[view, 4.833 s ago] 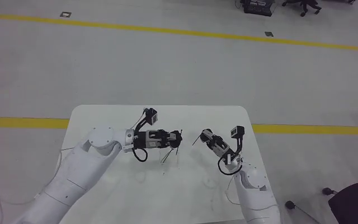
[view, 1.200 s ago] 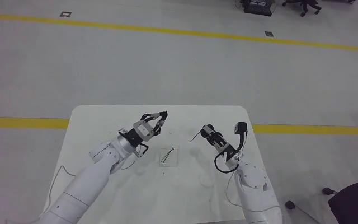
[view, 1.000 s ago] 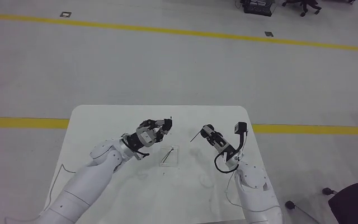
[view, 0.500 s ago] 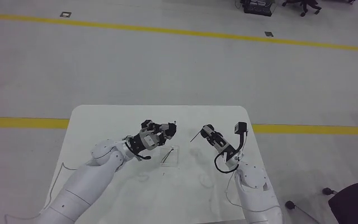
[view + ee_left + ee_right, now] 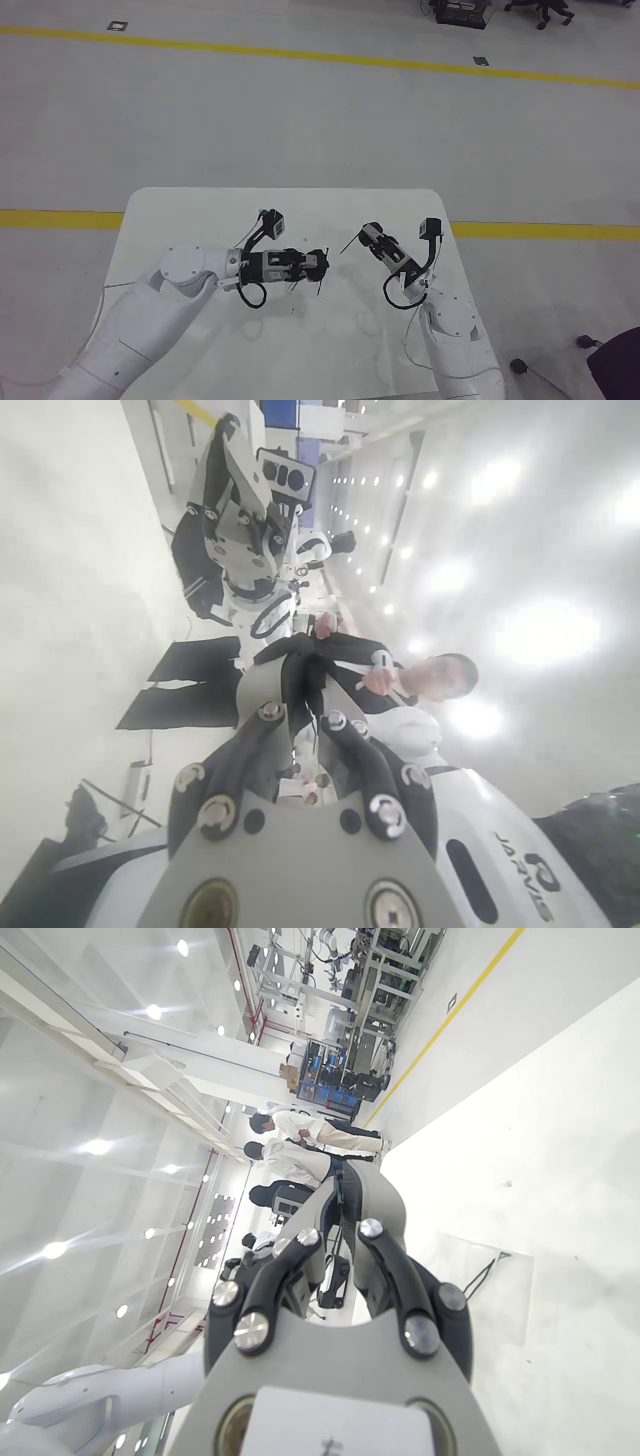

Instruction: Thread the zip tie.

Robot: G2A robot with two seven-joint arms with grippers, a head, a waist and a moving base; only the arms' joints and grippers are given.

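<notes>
Overhead onto table (image 5: 350,210), 2 close wrist views facing roomward

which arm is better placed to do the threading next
Right, likely: the right gripper is shut on the zip tie, its free end pointing at the left gripper close by, so a short move would bring them together.

a robotics lab hall: yellow floor lines (image 5: 300,55), metal equipment racks (image 5: 380,978), bright ceiling lights (image 5: 152,1010).
</notes>
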